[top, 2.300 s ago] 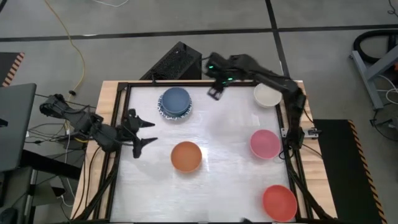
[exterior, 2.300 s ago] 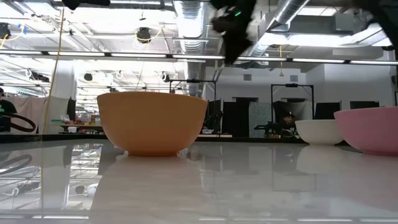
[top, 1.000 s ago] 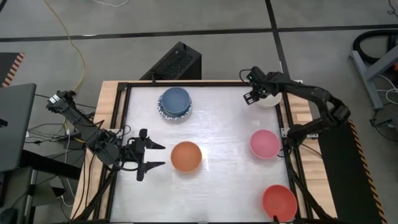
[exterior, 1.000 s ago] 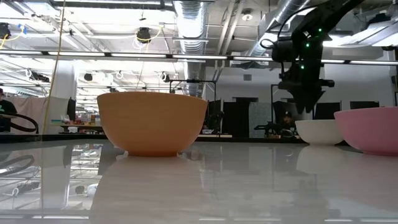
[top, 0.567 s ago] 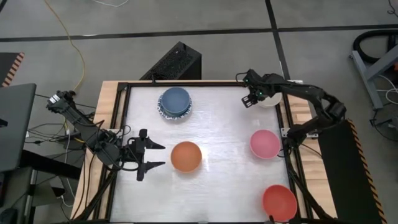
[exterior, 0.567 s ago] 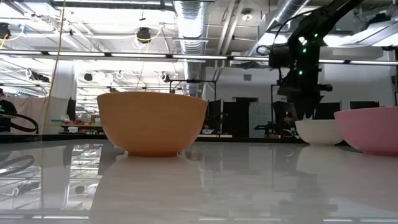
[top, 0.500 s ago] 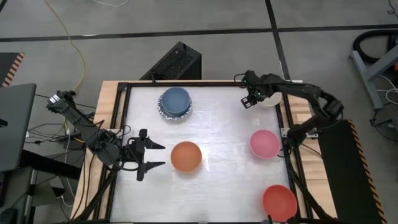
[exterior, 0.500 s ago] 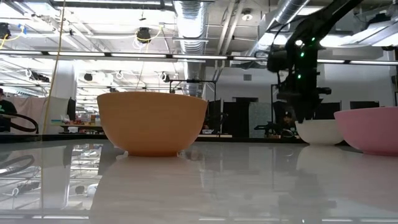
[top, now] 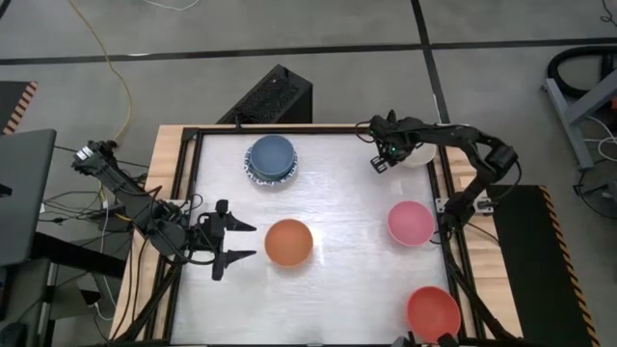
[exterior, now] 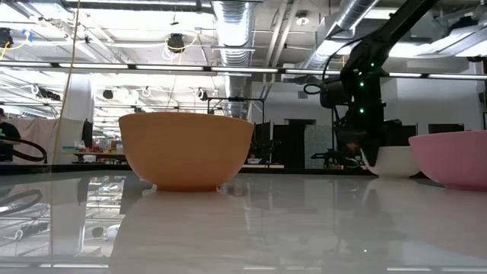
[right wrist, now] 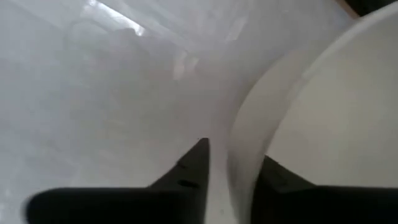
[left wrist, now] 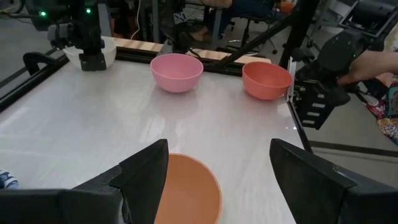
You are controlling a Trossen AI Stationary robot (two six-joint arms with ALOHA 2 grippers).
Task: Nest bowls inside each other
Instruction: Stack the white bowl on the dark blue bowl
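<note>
A cream bowl [top: 418, 150] stands at the table's far right. My right gripper [top: 384, 160] points steeply down over its left rim [right wrist: 239, 155], open, one finger inside the rim and one outside. An orange bowl [top: 288, 241] sits in the middle near the left. My left gripper [top: 234, 241] hangs open just left of it, level, touching nothing; its wrist view shows the orange bowl [left wrist: 186, 193] between its fingers' lines. A blue bowl sits nested in a white patterned one [top: 271, 159] at the far left. A pink bowl [top: 411, 222] and a red bowl [top: 433, 313] stand along the right edge. My right gripper stands astride the cream bowl's left rim [right wrist: 241, 146] from above, one finger inside the hollow, one outside. A strip of table shows between the outer finger [right wrist: 196, 162] and the wall. Whether the inner finger [right wrist: 273, 177] touches the wall I cannot tell. The bowl rests on the table.
Black rails [top: 183, 193] frame the table. A black box [top: 272, 94] lies beyond the far edge. A person's hand [left wrist: 376, 61] shows beyond the table's right side in the left wrist view. Free tabletop lies between the orange bowl and the pink one.
My right gripper has come down and toward the table's right edge, tipping steeper, until its fingers sit at the cream bowl's left rim. The bowls have kept their places.
</note>
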